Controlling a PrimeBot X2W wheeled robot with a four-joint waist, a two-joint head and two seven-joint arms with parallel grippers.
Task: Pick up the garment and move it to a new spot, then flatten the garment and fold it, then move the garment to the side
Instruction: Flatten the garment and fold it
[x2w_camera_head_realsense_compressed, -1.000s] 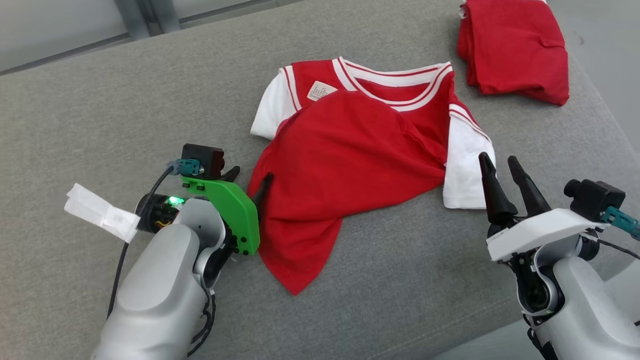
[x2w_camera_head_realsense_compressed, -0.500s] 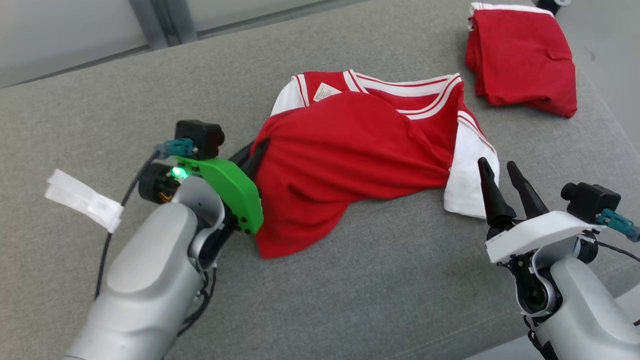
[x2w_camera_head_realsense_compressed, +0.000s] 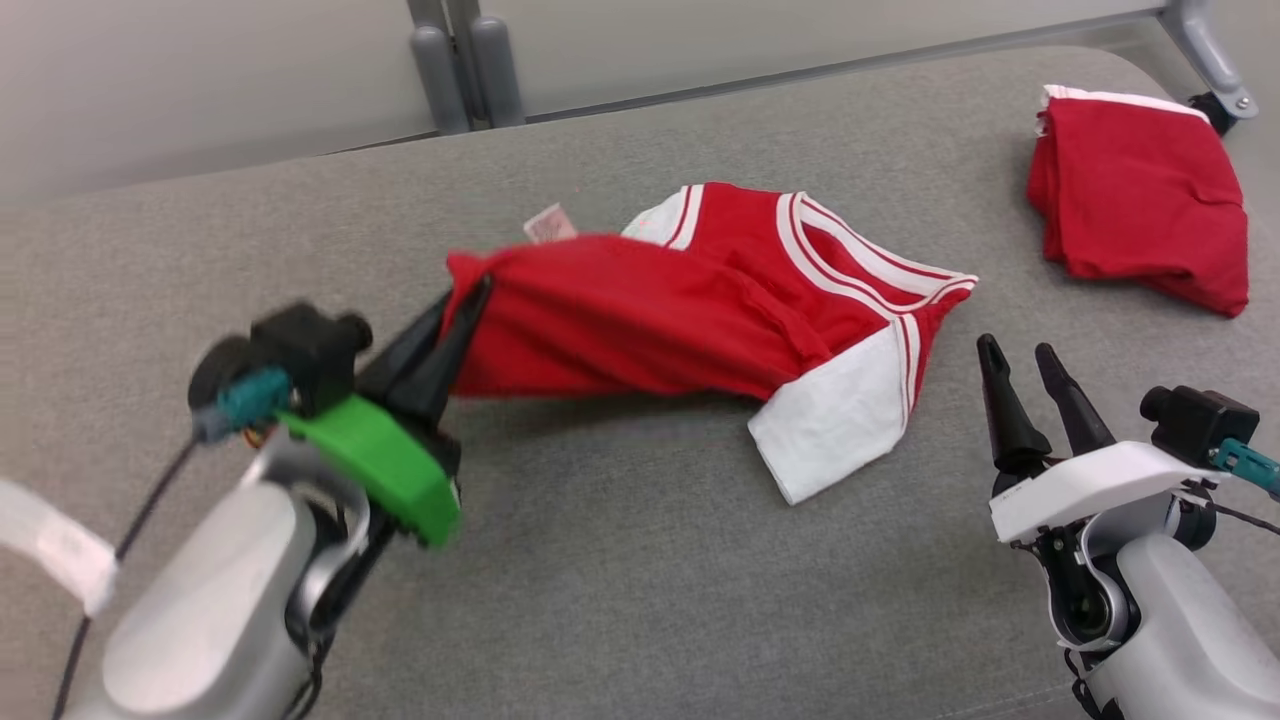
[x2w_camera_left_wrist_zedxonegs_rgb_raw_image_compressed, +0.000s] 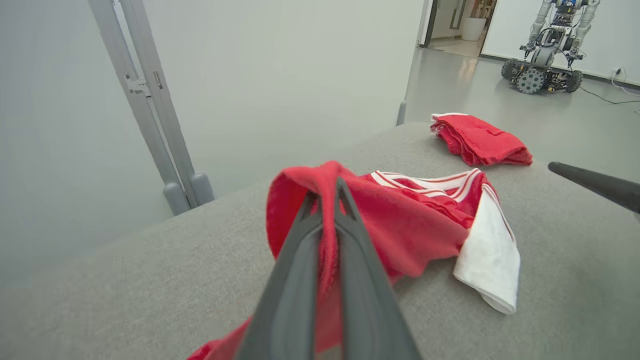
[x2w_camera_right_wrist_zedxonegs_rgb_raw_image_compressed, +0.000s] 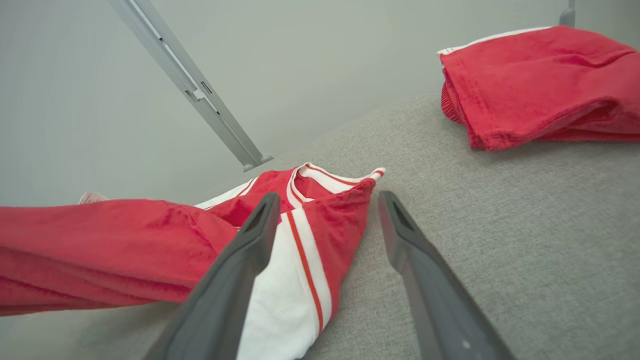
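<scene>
Grey upholstered surface (x2w_camera_head_realsense_compressed: 650, 600); pale wall (x2w_camera_left_wrist_zedxonegs_rgb_raw_image_compressed: 250, 75); glossy floor (x2w_camera_left_wrist_zedxonegs_rgb_raw_image_compressed: 575, 120).

Blur smears the left fingers (x2w_camera_head_realsense_compressed: 432, 358); the label (x2w_camera_head_realsense_compressed: 549, 222) on the garment (x2w_camera_head_realsense_compressed: 640, 310) is unreadable.

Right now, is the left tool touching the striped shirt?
Touching. In the left wrist view the left tool is shut on the shirt, red fabric pinched between its fingers.

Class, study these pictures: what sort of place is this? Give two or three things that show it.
Probably a robotics lab or test room: a second wheeled robot stands on the bare floor, and the grey padded table holds a red shirt and a folded red garment.
</scene>
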